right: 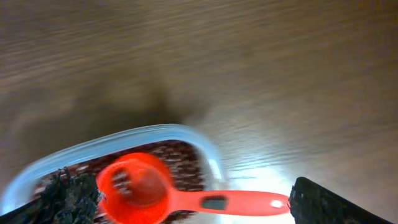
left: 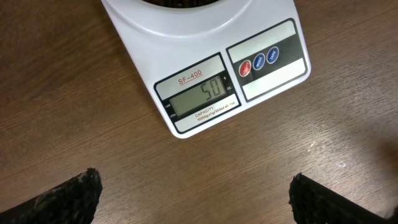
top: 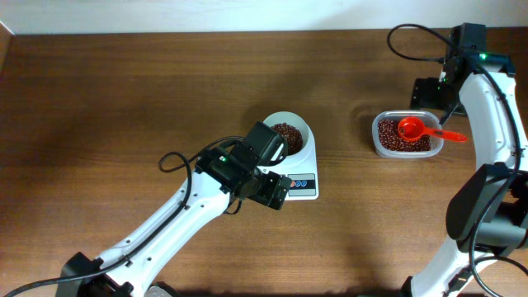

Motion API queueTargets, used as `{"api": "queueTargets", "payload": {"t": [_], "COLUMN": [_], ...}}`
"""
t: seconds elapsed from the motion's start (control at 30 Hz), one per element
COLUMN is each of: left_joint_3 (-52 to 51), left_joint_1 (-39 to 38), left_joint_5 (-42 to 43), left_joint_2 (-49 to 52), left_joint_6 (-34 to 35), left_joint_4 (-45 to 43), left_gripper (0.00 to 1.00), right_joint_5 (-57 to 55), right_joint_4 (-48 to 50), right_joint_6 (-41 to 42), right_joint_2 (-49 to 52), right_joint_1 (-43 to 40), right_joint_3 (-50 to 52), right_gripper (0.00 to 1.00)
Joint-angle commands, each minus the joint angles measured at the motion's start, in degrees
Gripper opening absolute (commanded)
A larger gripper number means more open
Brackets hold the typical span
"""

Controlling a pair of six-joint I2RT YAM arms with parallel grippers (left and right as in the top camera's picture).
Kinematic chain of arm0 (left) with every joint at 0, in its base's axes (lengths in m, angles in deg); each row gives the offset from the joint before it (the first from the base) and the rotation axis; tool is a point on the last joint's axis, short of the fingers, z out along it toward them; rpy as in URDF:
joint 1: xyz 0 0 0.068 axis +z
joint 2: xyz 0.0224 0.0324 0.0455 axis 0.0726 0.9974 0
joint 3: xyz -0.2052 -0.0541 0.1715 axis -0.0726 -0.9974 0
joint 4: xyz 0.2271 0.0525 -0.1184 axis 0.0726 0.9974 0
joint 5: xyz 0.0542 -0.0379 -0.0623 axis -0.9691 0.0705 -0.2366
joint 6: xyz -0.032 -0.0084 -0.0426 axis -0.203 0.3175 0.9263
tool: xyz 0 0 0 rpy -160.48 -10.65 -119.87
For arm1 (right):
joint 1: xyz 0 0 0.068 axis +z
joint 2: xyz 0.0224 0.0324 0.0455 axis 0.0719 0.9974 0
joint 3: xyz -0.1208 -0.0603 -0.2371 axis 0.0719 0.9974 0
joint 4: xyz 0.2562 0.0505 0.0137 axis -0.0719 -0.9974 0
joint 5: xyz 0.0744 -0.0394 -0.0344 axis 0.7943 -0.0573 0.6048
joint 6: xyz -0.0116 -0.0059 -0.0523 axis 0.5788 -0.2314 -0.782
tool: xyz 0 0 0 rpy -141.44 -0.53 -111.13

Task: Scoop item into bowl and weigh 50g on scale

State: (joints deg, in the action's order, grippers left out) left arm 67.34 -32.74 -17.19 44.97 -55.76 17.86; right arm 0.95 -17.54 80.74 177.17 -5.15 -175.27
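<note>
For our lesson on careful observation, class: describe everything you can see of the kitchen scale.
The scale is white, smooth plastic, lying flat on the wooden table. Its front has a grey display reading 50, an SF-400 label and three round buttons, one red, two blue. A white bowl of beans sits on its platform.

Glossy white plastic scale (left: 205,56), translucent plastic container (right: 118,146) and shiny red scoop (right: 140,186) sat on matt grained-wood worktop (top: 124,99).
</note>
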Motion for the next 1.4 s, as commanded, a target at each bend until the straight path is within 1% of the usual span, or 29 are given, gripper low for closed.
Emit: {"api": "queueTargets", "payload": {"t": [0.0, 0.13, 0.27, 0.33, 0.37, 0.43, 0.47, 0.53, 0.63, 0.8, 0.87, 0.97, 1.0, 1.03, 1.07, 1.17, 1.37], "left_joint_3": [-0.4, -0.4, -0.4, -0.4, -0.4, -0.4, -0.4, -0.4, -0.4, -0.4, -0.4, -0.4, -0.4, -0.4, -0.4, -0.4, -0.4], "left_joint_1": [-0.2, -0.2, -0.2, -0.2, -0.2, -0.2, -0.2, -0.2, -0.2, -0.2, -0.2, -0.2, -0.2, -0.2, -0.2, -0.2, -0.2], "left_joint_5": [-0.4, -0.4, -0.4, -0.4, -0.4, -0.4, -0.4, -0.4, -0.4, -0.4, -0.4, -0.4, -0.4, -0.4, -0.4, -0.4, -0.4], "left_joint_2": [-0.9, -0.9, -0.9, -0.9, -0.9, -0.9, -0.9, -0.9, -0.9, -0.9, -0.9, -0.9, -0.9, -0.9, -0.9, -0.9, -0.9], "left_joint_6": [0.3, 0.3, 0.3, 0.3, 0.3, 0.3, 0.3, 0.3, 0.3, 0.3, 0.3, 0.3, 0.3, 0.3, 0.3, 0.3, 0.3], "left_joint_4": [-0.1, -0.1, -0.1, -0.1, -0.2, -0.1, -0.1, -0.2, -0.1, -0.1, -0.2, -0.2, -0.2, -0.1, -0.2, -0.1, -0.1], "left_gripper": [0.99, 0.99, 0.99, 0.99, 0.99, 0.99, 0.99, 0.99, 0.99, 0.99, 0.99, 0.99, 0.99, 0.99, 0.99, 0.99, 0.99], "right_joint_5": [14.7, 19.5, 29.9, 30.8, 30.8, 30.8, 30.8, 30.8, 30.7, 29.7, 27.6, 27.1, 27.1, 27.1, 27.1, 27.1, 27.1], "right_joint_4": [0.2, 0.2, 0.2, 0.5, 0.8, 1.7, 2.1, 3.2, 3.8, 2.4, 1.4, -0.8, -2.0, -3.8, -4.6, -6.6, -4.7], "right_joint_6": [0.0, 0.0, 0.0, 0.0, 0.0, 0.0, 0.0, 0.0, 0.0, 0.0, 0.0, 0.0, 0.0, 0.0, 0.0, 0.0, 0.0], "right_joint_2": [0.6, 0.6, 0.6, 0.6, 0.6, 0.6, 0.6, 0.6, 0.6, 0.6, 0.6, 0.6, 0.6, 0.6, 0.6, 0.6, 0.6], "right_joint_1": [0.3, 0.3, 0.7, 1.4, 2.8, 6.0, 7.3, 10.9, 15.4, 23.0, 25.4, 27.7, 28.2, 28.6, 28.8, 28.8, 28.8], "right_joint_3": [-0.8, -0.8, -0.8, -0.8, -0.8, -0.8, -0.8, -0.8, -0.8, -0.8, -0.8, -0.8, -0.8, -0.8, -0.7, -0.5, 4.5], "right_gripper": [0.99, 0.99, 0.99, 0.99, 0.97, 0.82, 0.76, 0.7, 0.66, 0.67, 0.72, 0.76, 0.8, 0.93, 0.99, 0.99, 0.99]}}
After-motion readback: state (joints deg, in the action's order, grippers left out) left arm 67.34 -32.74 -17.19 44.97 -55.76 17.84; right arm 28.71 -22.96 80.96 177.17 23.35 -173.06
